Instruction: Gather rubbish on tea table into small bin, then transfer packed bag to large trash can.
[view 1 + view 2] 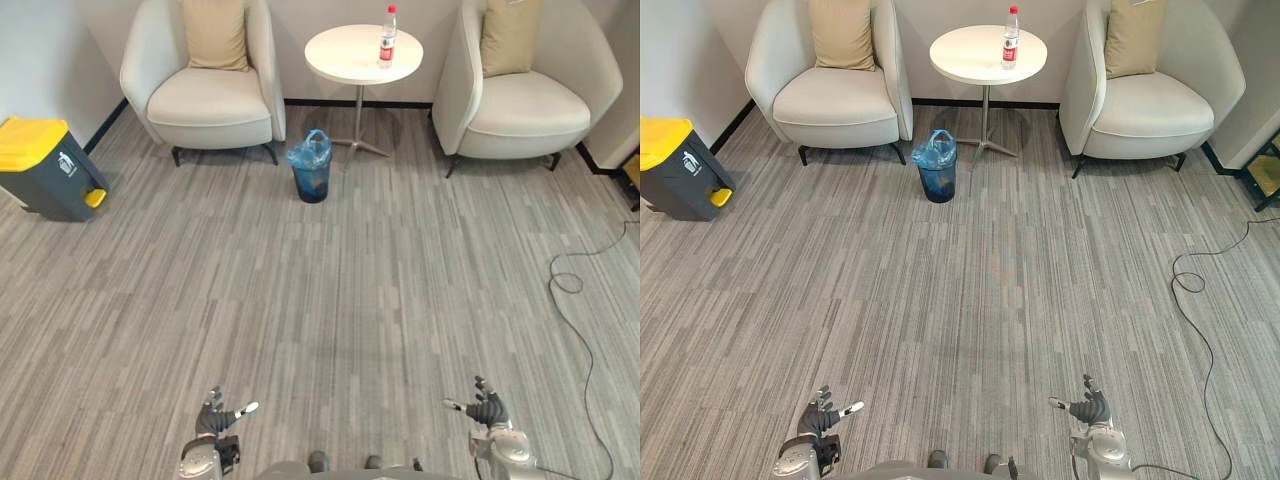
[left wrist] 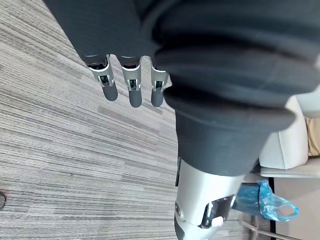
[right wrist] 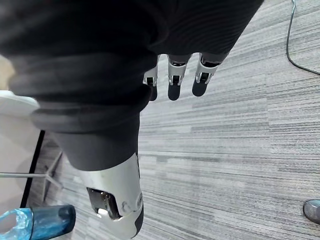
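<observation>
Blue-bagged small bin is seen beside the tabletop, where a bottle is stood. Left robot hand and right robot hand are held released, empty.

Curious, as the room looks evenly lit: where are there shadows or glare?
Left eye view: even light; faint shadows under the left armchair and the round table, whose top is bright without glare. Left wrist view: the left robot hand's silver thumb has a soft sheen.
</observation>
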Robot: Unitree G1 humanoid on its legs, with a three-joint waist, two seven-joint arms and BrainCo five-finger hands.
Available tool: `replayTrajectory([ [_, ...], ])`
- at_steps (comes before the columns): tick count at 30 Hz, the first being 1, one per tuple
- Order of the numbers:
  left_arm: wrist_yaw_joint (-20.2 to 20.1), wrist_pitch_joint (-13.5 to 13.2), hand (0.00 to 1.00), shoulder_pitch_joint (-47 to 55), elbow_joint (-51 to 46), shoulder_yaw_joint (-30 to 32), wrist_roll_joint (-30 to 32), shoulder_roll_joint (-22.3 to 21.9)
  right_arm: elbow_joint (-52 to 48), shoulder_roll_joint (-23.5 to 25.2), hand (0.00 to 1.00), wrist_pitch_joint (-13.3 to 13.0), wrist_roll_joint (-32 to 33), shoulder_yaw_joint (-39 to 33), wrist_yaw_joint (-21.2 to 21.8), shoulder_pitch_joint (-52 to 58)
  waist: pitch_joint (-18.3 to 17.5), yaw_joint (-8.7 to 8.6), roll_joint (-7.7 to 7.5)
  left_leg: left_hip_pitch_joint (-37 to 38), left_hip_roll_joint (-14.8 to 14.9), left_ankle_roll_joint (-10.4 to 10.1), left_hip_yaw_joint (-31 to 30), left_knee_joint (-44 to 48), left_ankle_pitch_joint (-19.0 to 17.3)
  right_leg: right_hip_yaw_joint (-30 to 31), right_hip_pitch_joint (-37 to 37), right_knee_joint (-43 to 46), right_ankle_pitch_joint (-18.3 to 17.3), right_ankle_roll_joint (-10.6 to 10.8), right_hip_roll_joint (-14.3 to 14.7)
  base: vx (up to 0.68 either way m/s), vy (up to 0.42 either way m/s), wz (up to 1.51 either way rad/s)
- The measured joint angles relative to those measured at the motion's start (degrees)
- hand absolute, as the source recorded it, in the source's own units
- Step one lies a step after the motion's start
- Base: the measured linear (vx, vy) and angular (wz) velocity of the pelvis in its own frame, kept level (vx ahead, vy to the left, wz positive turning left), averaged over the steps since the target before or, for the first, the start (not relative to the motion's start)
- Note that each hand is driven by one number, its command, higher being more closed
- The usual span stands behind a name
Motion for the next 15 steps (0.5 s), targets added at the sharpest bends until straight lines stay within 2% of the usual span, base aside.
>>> replayTrajectory([
  [3,-0.2,0.0,0.00,0.5,-0.2,0.2,0.1,0.0,-1.0,-1.2,0.00,0.1,0.2,-0.1,0.2,0.4,0.4,-0.10,0.56,0.0,0.1,0.0,-0.1,0.1,0.0,0.1,-0.2,0.4,-0.1,0.0,0.1,-0.03,-0.014,0.02],
  [9,-0.3,0.0,0.00,3.0,-1.6,0.2,0.0,0.0,-1.0,-1.1,0.00,0.1,3.0,-1.2,0.0,0.8,0.5,0.01,0.69,-0.3,0.7,0.0,0.8,0.2,-0.2,1.3,-2.0,2.4,-0.5,-0.4,0.5,-0.04,-0.013,-0.09],
  [10,-0.3,0.0,0.00,3.1,-1.7,0.2,-0.1,0.0,-1.0,-1.0,0.00,0.1,3.2,-1.6,0.0,0.7,0.5,0.00,0.77,-0.4,0.8,0.1,1.1,0.2,-0.4,1.5,-2.3,2.8,-0.6,-0.5,0.6,-0.05,0.003,-0.24],
  [11,-0.3,0.0,0.00,3.2,-1.7,0.3,-0.3,0.0,-1.1,-0.6,0.00,0.2,3.8,-3.0,-0.4,0.5,0.7,0.07,1.01,-0.8,1.3,1.0,1.9,0.7,-1.3,2.0,-3.2,3.8,-0.9,-0.9,1.1,-0.05,0.004,-0.22],
  [15,-0.2,0.0,0.00,3.3,-1.7,0.9,-0.6,-0.1,-1.2,-0.5,0.00,0.2,5.2,-3.2,-0.6,0.1,0.8,0.06,1.10,-2.7,1.7,0.7,3.5,2.9,-2.7,3.6,-5.6,6.3,-2.0,-0.7,1.2,-0.03,0.005,-0.24],
])
